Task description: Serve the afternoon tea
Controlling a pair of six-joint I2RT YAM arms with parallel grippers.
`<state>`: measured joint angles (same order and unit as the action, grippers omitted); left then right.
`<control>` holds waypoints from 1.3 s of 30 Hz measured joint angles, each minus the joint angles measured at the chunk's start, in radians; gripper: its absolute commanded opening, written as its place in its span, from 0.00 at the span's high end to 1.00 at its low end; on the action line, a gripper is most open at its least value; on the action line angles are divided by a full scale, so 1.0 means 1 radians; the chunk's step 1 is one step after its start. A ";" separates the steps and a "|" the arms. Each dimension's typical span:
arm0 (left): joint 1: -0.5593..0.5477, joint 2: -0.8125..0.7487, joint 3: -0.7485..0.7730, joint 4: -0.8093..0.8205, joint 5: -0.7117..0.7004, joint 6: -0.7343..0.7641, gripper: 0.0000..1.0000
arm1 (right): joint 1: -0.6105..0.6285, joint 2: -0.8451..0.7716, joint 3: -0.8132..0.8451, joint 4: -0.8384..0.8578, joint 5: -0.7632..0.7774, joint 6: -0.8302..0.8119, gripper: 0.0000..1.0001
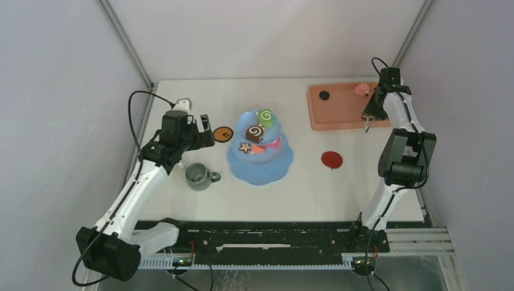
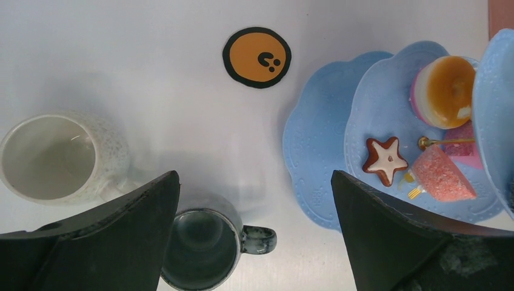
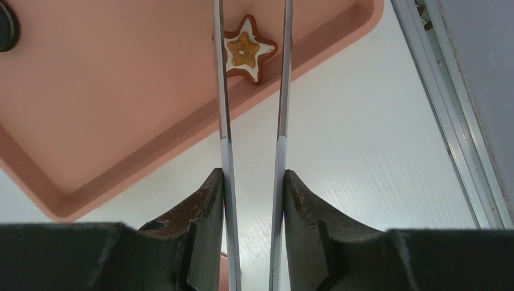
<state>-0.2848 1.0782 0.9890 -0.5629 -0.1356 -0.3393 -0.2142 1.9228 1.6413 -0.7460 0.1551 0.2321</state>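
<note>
One blue cake stand point(image 1: 260, 173), with three tiers. Two mugs: a grey-green mug point(image 1: 199, 176) and a white mug point(image 2: 51, 157). Two star cookies: the stand's star cookie point(image 2: 385, 159) and the tray's star cookie point(image 3: 245, 51). Three swirl rolls: a green roll point(image 1: 265, 115), a brown roll point(image 1: 254, 133) and a pink roll point(image 1: 362, 89). One orange tart point(image 2: 445, 91). Two pink cake slices point(image 2: 439, 176). One tray point(image 1: 342, 112). One pair of tongs point(image 3: 222, 91). Three flat discs: an orange disc point(image 1: 223, 134), a red disc point(image 1: 331, 160) and a black disc point(image 1: 324, 95).

Bright, even light was shed from above. Only soft grey shadows were cast on the white tabletop point(image 2: 273, 176) between the left jaws. The black right gripper fingers point(image 3: 200, 242) were rendered dark and slightly blurred, while the long metal tongs point(image 3: 222, 91) between the right jaws were caught glinting.
</note>
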 measured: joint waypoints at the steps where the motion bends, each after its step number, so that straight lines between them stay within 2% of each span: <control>1: 0.000 -0.007 0.000 0.000 0.000 0.000 0.00 | 0.002 -0.010 -0.001 -0.006 -0.001 0.000 0.74; 14: 0.000 -0.092 0.000 -0.009 0.004 -0.001 0.00 | 0.081 -0.196 -0.083 -0.037 -0.002 0.002 0.75; 21: 0.000 -0.093 0.000 -0.009 0.019 -0.003 0.00 | 0.170 -0.378 -0.169 -0.066 0.002 0.001 0.74; 28: 0.000 -0.111 -0.003 -0.008 0.044 -0.009 0.00 | 0.221 -0.502 -0.176 -0.105 -0.002 0.000 0.74; 32: 0.000 -0.117 -0.003 -0.007 0.056 -0.011 0.00 | 0.315 -0.592 -0.221 -0.141 0.012 0.002 0.74; 39: 0.000 -0.129 -0.003 -0.009 0.060 -0.011 0.00 | 0.581 -0.757 -0.345 -0.254 0.066 0.039 0.73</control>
<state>-0.2844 0.9497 0.9855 -0.5716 -0.0753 -0.3500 0.3672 1.1656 1.2964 -1.0004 0.2207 0.2714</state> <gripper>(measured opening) 0.996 0.422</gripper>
